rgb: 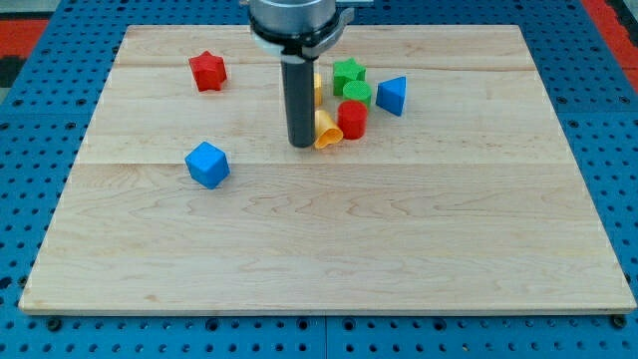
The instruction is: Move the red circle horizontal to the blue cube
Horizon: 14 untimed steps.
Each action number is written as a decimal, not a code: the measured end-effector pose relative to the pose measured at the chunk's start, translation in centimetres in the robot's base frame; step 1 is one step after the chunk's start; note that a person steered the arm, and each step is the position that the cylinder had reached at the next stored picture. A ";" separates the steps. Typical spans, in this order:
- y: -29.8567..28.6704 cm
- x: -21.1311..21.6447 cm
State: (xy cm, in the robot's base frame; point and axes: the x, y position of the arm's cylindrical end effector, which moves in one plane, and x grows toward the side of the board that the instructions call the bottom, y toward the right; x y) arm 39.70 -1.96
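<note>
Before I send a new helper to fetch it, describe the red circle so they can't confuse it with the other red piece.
On the pale wooden board, look to the cluster of blocks right of the dark rod, whose end, my tip, sits at the cluster's left edge. The red circle is the short red cylinder beside the yellow block, below the green blocks. The other red piece, a red star, lies alone at the view's upper left.

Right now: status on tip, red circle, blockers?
My tip down beside yellow block, left of red circle. Blue cube lower left, apart. Yellow block sits between tip and circle.
</note>
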 end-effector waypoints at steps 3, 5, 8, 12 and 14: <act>-4.2 -2.9; -1.5 3.7; 0.1 -1.3; -0.4 2.3; 1.7 -2.1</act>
State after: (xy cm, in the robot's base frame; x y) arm 37.61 -0.23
